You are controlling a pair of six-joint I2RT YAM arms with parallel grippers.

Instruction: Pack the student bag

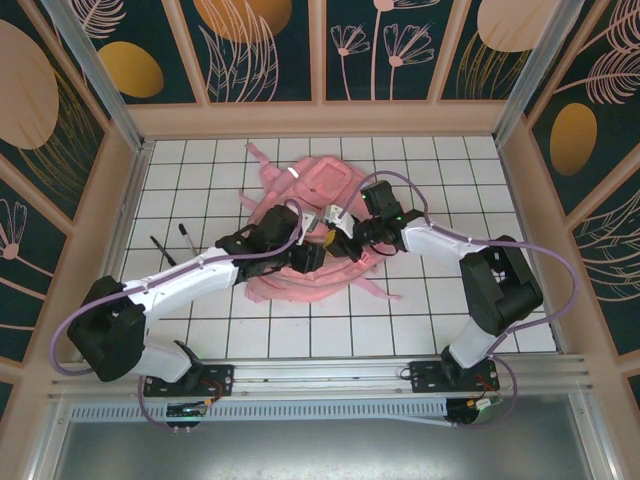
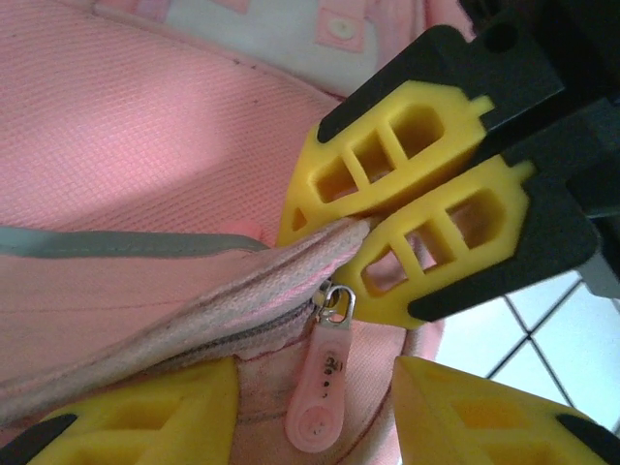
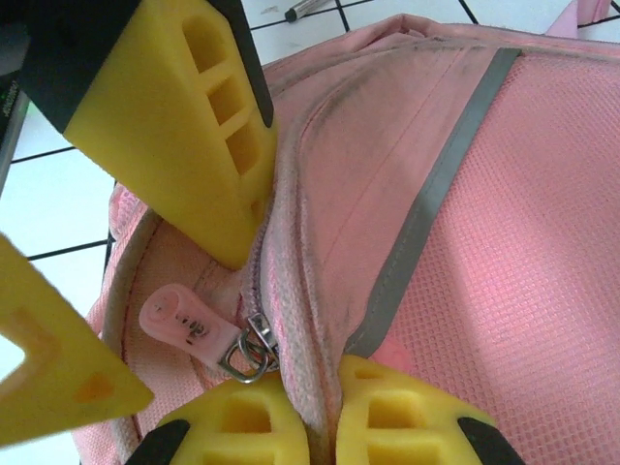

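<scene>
The student bag (image 1: pixel 318 190), a soft pink backpack, lies flat in the middle of the table. My right gripper (image 3: pixel 322 392) is shut on a fold of its fabric right beside the zip (image 3: pixel 260 281), and it shows as two yellow fingers (image 2: pixel 407 165) in the left wrist view. My left gripper (image 2: pixel 315 383) is open, with its fingers on either side of the pink zip pull (image 2: pixel 323 392) and not touching it. The pull (image 3: pixel 182 323) hangs from a metal slider (image 3: pixel 250 351). Seen from above, both grippers meet just below the bag's middle, the left (image 1: pixel 316 256) and the right (image 1: pixel 342 242).
Two dark pens (image 1: pixel 160 246) (image 1: pixel 187 237) lie on the white gridded table (image 1: pixel 200 330) left of the bag. Pink straps (image 1: pixel 378 290) trail off the bag's lower right. A grey reflective strip (image 3: pixel 441 184) crosses the bag's front. Wooden walls ring the table.
</scene>
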